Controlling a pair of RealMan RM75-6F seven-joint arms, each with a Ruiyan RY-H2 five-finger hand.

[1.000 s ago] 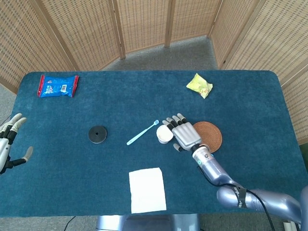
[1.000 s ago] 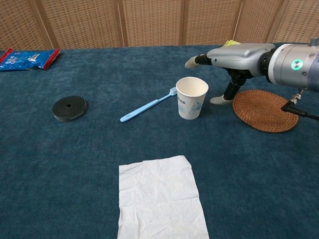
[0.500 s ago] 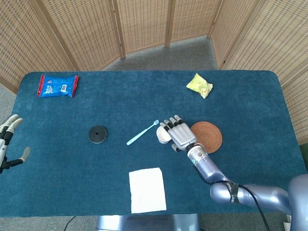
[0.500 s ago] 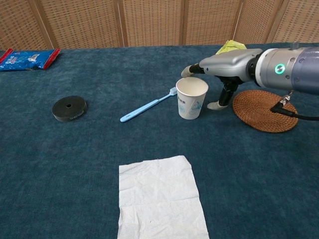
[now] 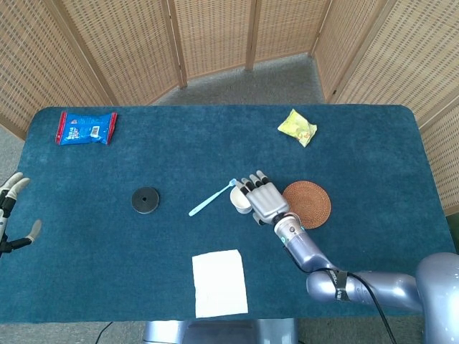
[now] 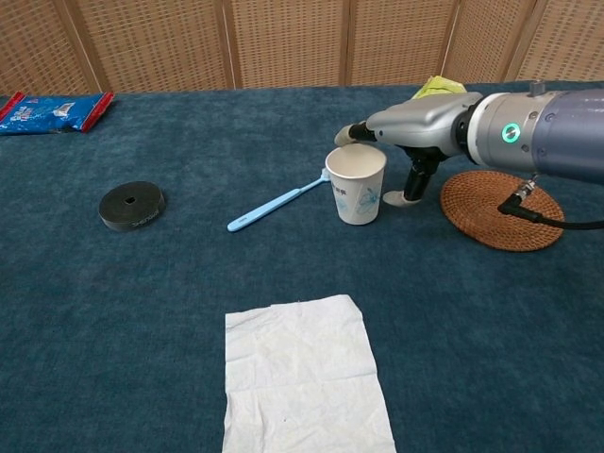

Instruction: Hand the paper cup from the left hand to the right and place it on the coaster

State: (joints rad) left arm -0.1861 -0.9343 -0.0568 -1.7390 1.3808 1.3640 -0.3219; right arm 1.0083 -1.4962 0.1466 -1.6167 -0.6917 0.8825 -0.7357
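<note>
The white paper cup stands on the blue table with a slight lean, left of the round woven coaster. My right hand reaches over it from the right. Its fingers lie at the back of the rim, and its thumb hangs just right of the cup wall, with a small gap. In the head view this right hand covers only the right part of the cup, and the coaster lies bare beside it. My left hand is at the table's far left edge, fingers spread, holding nothing.
A blue toothbrush lies just left of the cup. A black disc sits further left, and a white napkin lies near the front edge. A blue packet is at the back left, a yellow packet at the back right.
My right hand has slid left over the cup. The cup has shifted a little to the left and now leans. My left hand has drifted slightly further off the left edge.
</note>
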